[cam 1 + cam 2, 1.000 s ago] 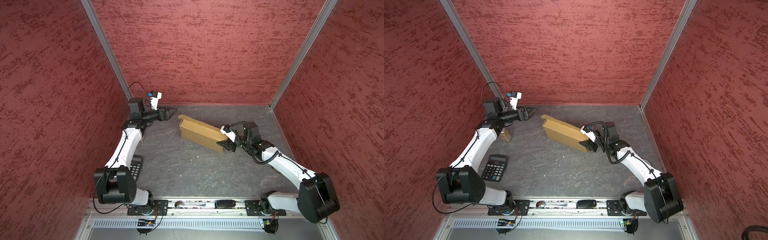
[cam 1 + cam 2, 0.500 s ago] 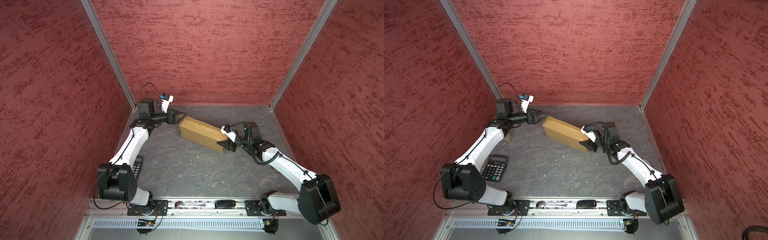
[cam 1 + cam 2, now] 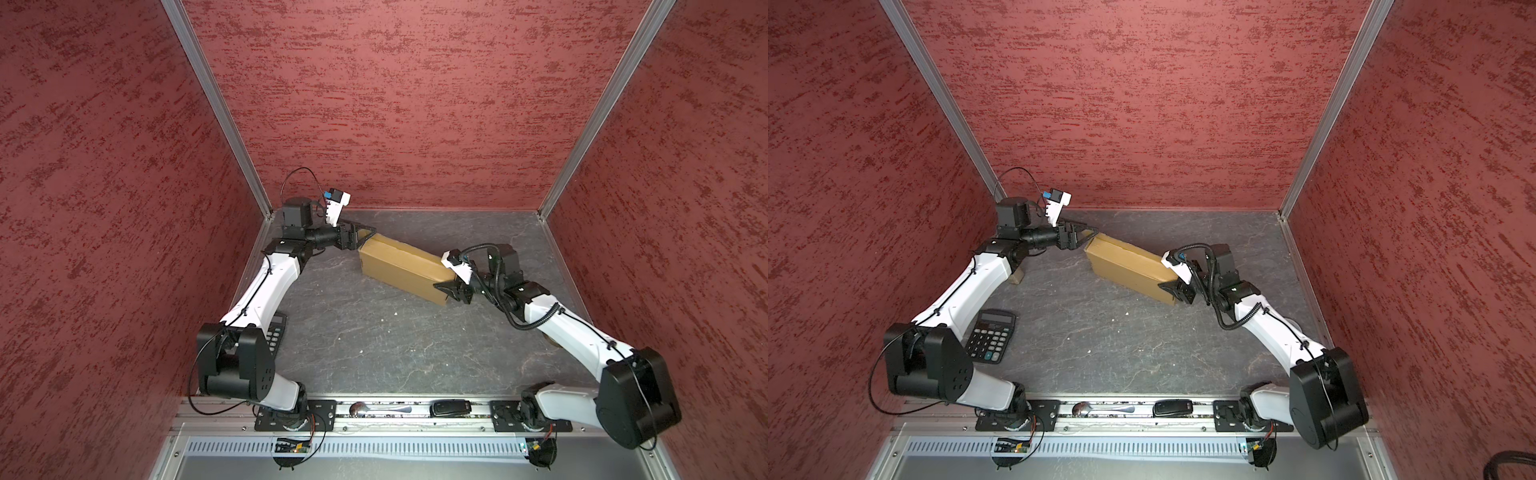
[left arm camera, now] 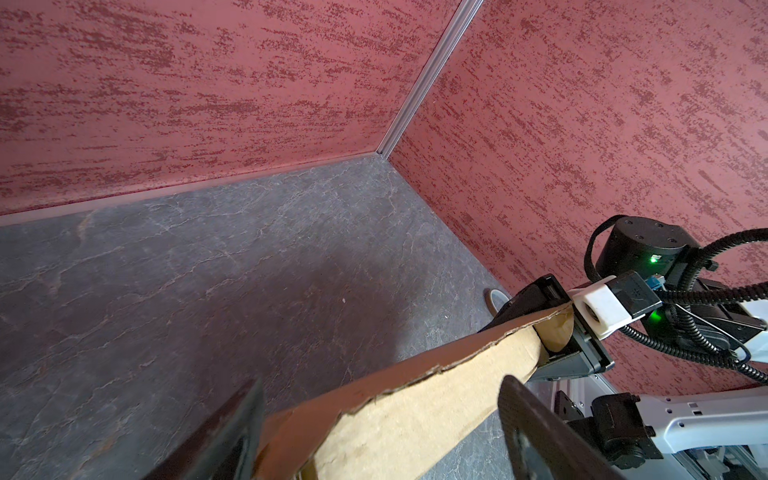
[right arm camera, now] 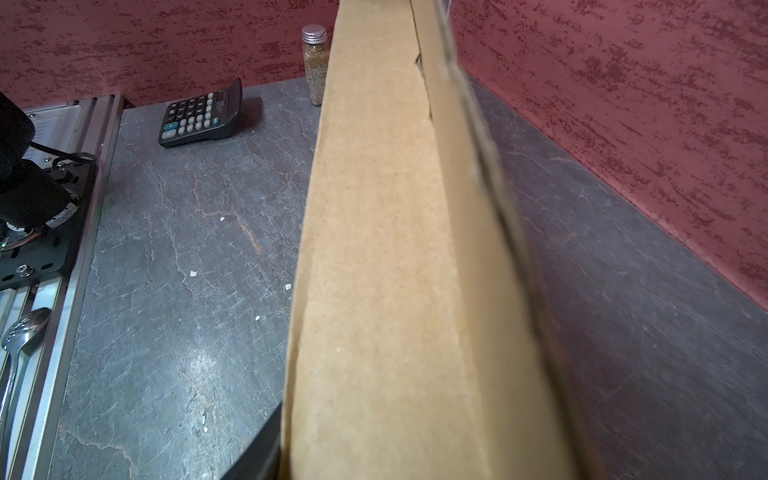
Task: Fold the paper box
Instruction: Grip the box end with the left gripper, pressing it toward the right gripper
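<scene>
Box (image 3: 401, 266) (image 3: 1125, 264): in both top views it sits at the far middle of the tabletop (image 3: 374, 345), set slantwise, with one end toward the far left corner and the other toward the right arm. It stands on edge, a broad tan side facing the front rail. Whether its lower edge rests on the tabletop cannot be told.

Right fingers (image 4: 536, 291) (image 3: 444, 286): closed on the box's right end, one finger on each side of the cardboard. The left wrist view shows the end pinched between them. In the right wrist view the box (image 5: 386, 249) runs straight out from the grip.

Left fingers (image 4: 536, 432) (image 3: 1088, 227): spread wide and holding nothing. They straddle the box's far left end, and the box (image 4: 407, 415) passes between them. Contact with either finger cannot be confirmed.

Also present: calculator (image 3: 990, 336) near the left arm, well apart from the box; jar (image 5: 314, 62) by the left wall; spoon (image 3: 1100, 409) in the front rail.
</scene>
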Controlling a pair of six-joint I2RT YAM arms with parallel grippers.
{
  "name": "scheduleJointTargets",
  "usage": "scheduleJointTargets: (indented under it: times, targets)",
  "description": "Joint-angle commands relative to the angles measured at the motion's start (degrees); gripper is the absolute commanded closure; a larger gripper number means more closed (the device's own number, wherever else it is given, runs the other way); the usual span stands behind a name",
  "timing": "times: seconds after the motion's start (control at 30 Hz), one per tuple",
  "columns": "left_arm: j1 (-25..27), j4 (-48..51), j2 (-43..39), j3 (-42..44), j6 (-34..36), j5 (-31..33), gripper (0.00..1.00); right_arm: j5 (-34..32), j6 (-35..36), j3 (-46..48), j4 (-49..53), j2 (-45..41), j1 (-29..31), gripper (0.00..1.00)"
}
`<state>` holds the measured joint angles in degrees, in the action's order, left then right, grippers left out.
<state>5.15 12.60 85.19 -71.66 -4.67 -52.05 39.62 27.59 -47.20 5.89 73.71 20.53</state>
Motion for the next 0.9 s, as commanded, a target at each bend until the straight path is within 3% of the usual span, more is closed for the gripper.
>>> scheduleJointTargets:
  times: [0.0,0.87]
  targets:
    - [0.4,-0.4,0.3,1.3,-0.6,-0.4,0.12,0.9,-0.2,-0.5,-1.0,-0.2,0.2,0.69]
    - [4.0,-1.4,-0.9,4.4,-3.6,2.3,0.15,0.7,-0.2,-0.8,-0.9,1.0,0.3,0.69]
